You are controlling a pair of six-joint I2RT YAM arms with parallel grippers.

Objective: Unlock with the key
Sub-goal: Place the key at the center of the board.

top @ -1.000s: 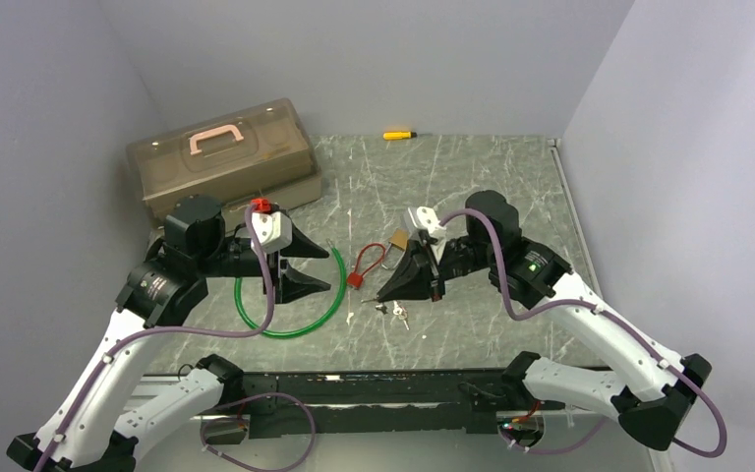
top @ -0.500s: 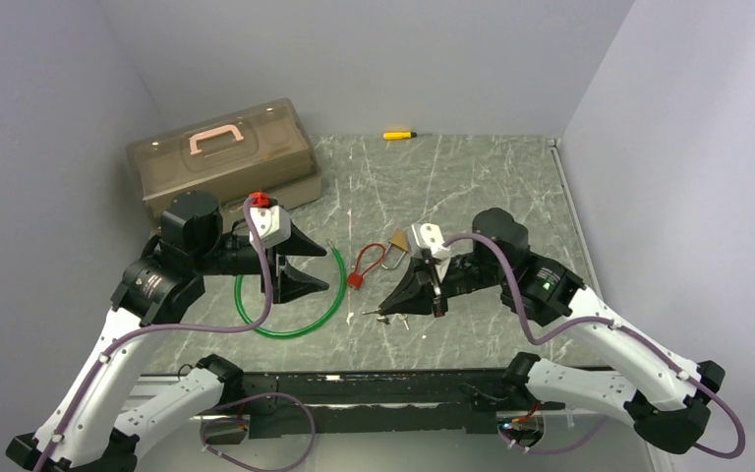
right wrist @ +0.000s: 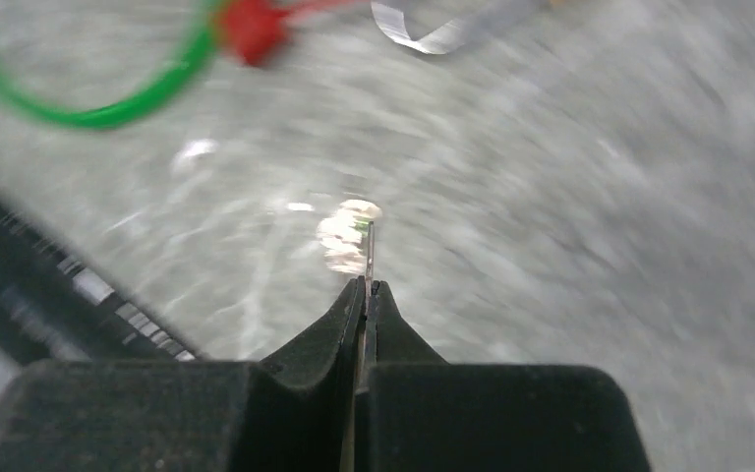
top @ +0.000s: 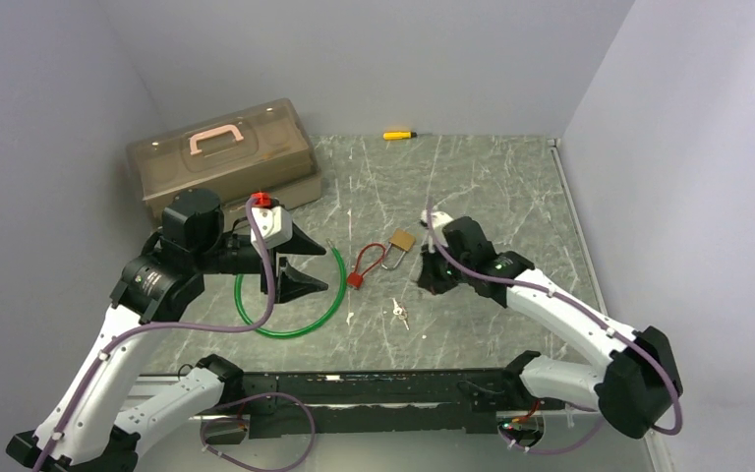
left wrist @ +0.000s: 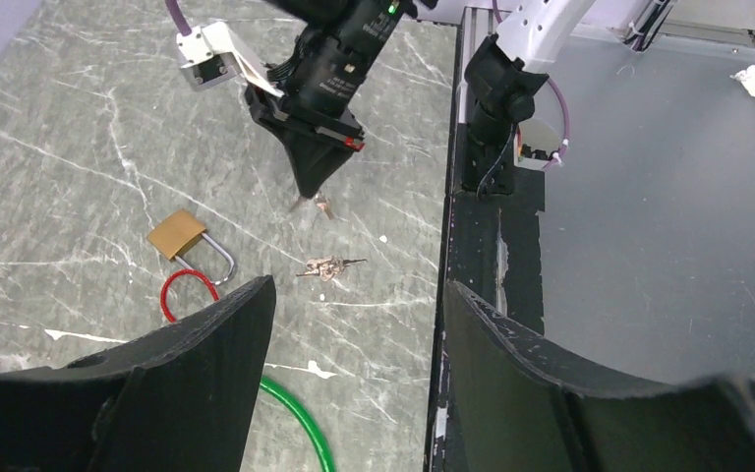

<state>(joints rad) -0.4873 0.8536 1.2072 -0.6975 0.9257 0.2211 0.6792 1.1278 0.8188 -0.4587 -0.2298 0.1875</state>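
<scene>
Clearly work for the right gripper [right wrist: 366, 285], clamped on the key [right wrist: 371, 246]: padlock [top: 402, 240] just beyond, toward the far edge, base facing the far-right corner.

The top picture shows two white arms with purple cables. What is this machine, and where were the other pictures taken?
Those are two robot arms, each ending in a two-finger gripper. The top picture comes from a fixed camera above; the others from a camera on each wrist. On the table lie a brass padlock, loose keys, a red cable lock, a green loop, a brown toolbox and a yellow screwdriver. The left gripper is open and empty. The right gripper is shut on a thin metal piece, probably a key.
</scene>
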